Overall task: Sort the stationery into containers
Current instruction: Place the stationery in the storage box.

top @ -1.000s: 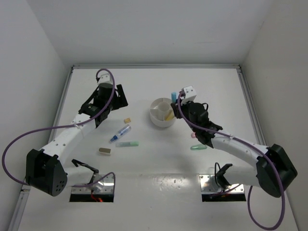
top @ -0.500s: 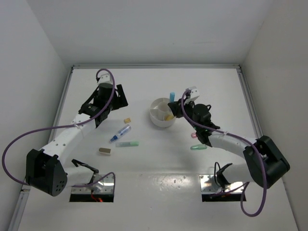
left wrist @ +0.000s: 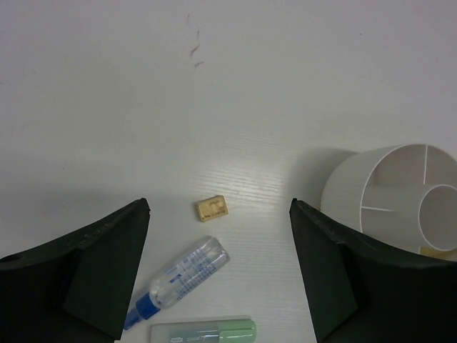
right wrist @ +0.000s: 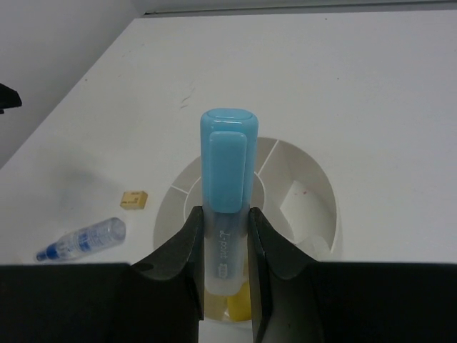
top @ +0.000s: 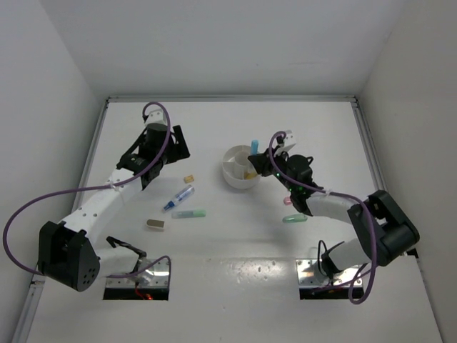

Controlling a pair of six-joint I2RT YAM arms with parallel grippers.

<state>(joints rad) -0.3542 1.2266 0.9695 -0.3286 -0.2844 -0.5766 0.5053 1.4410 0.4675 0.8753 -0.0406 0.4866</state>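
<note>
Left wrist: left gripper [left wrist: 218,236] is spread wide with nothing in it; the tan eraser [left wrist: 211,208], blue-clear pen [left wrist: 178,281] and green marker [left wrist: 203,332] lie left of the white divided bowl [left wrist: 343,187], clear of it. Right wrist: right gripper [right wrist: 225,239] is clenched on an upright light blue marker [right wrist: 223,164] over the bowl's centre ring, with a yellow item [right wrist: 239,306] in the bowl below. Top: the marker shows at the bowl's far-right edge, a small eraser [top: 155,224] lies well left of the bowl, and a second green marker [top: 294,219] and a pink item [top: 287,201] lie to the bowl's near right.
</note>
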